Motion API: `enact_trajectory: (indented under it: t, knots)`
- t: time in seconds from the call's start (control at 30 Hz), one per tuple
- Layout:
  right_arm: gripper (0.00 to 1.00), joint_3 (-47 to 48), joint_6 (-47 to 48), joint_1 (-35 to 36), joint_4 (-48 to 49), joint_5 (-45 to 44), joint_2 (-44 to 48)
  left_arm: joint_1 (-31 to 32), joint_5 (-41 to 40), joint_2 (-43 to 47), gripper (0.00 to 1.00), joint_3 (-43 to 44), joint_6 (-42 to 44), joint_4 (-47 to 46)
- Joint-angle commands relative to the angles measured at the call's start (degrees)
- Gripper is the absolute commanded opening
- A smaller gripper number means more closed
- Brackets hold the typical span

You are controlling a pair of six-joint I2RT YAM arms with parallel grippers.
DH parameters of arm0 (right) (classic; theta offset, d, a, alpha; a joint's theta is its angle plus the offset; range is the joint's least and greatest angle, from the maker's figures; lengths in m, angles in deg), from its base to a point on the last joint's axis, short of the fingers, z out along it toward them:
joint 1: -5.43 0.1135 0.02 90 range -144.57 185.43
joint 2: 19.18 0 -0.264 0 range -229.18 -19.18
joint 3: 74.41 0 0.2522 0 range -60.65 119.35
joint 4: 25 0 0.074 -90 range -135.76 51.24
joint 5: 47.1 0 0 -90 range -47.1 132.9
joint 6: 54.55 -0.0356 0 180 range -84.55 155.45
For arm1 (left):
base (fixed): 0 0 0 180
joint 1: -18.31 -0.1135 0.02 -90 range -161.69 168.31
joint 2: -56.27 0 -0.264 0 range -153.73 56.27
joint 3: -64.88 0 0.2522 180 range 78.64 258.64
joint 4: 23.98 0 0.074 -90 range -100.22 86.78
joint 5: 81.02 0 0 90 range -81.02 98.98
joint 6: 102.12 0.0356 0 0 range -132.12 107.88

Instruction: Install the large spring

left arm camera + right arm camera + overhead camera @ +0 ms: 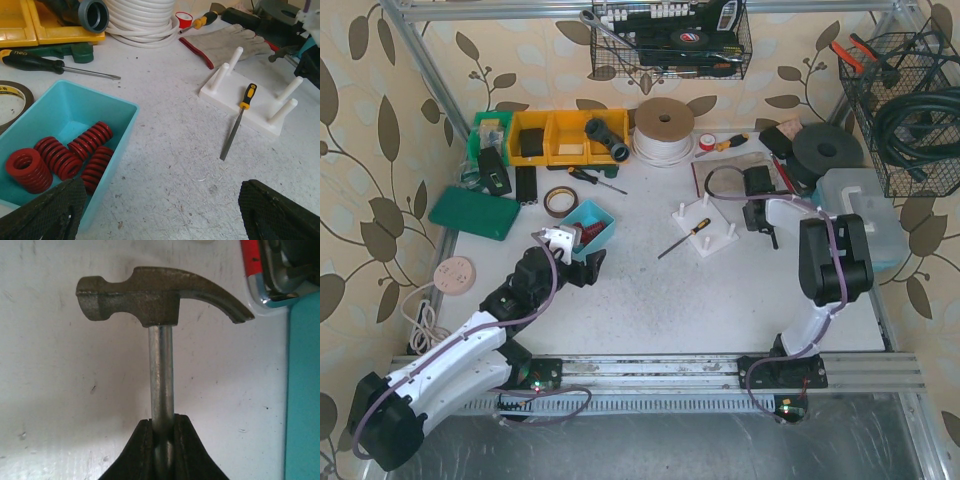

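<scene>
Several red springs (60,157) lie in a blue bin (117,127), one of them thicker, at the left (24,170). The bin also shows in the top view (603,218). My left gripper (577,256) is open and empty, raised over the table just right of the bin's near corner; its fingertips (47,212) straddle bare table. A white peg board (235,95) with several upright pegs stands mid-table (710,228). My right gripper (162,432) (767,228) is shut on the steel shaft of a hammer (160,300), right of the peg board.
A yellow-handled file (239,120) lies across the peg board's front edge. A black screwdriver (45,65), a tape roll (10,100), yellow bins (555,135), a white cable coil (663,128) and a grey glove (225,42) sit behind. A pale-lidded box (865,210) stands at the right.
</scene>
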Motion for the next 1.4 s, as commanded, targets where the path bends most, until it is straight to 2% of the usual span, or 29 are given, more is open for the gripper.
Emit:
enact_trajectory:
  t: [0.0, 0.03, 0.13, 0.33, 0.5, 0.67, 0.87, 1.03, 1.13, 1.27, 1.37]
  knots:
    - [0.0, 3.25, 1.59, -0.38, 0.78, -3.37, -3.33, 0.3, 1.32, 0.11, 0.86, 1.0, -0.24, -1.64]
    - [0.0, 3.71, 1.59, -0.38, 0.24, -3.39, -3.84, 0.3, 1.33, 0.2, 0.86, 0.95, -0.25, -1.66]
    - [0.13, 4.67, 1.01, -0.46, -0.9, -4.07, -4.74, 0.31, 1.19, 0.35, 0.86, 0.91, -0.28, -1.66]
    - [0.27, 6.06, -1.09, -0.55, -4.1, -4.54, -4.61, 0.3, 1.61, 0.51, 0.86, 1.25, -0.24, -1.14]
    - [0.3, 6.37, -4.09, -0.51, -8.15, -4.72, -0.02, 0.32, 1.35, 1.75, 0.86, 1.08, -0.4, -0.71]
    - [0.37, 5.02, -10.11, -0.09, -12.08, 3.84, 7.72, 0.3, 1.11, 2.25, 0.86, 1.05, -0.15, -0.34]
    - [0.59, -2.23, -14.83, 3.05, -9.23, 15.97, 20.64, 0.3, 2.29, -0.72, 0.86, 1.32, 0.5, -1.06]
    - [0.62, -5.57, -19.22, 8.69, -8.55, 19.33, 26.85, 0.3, 4.08, -5.4, 0.88, 3.18, 1.19, -0.54]
    - [0.62, -5.9, -21.56, 12.55, -8.08, 16.15, 27.87, 0.35, 4.91, -6.5, 0.92, 3.03, 1.43, -1.26]
    - [0.54, -4.82, -31.32, 15.4, -7.78, 12.54, 25.49, 0.44, 4.79, -5.9, 0.92, 2.3, 1.78, -2.25]
    - [0.45, -1.91, -39.46, 17.69, -9.37, 6.32, 21.63, 0.4, 4.1, -4.97, 0.92, 2.0, 2.13, -2.04]
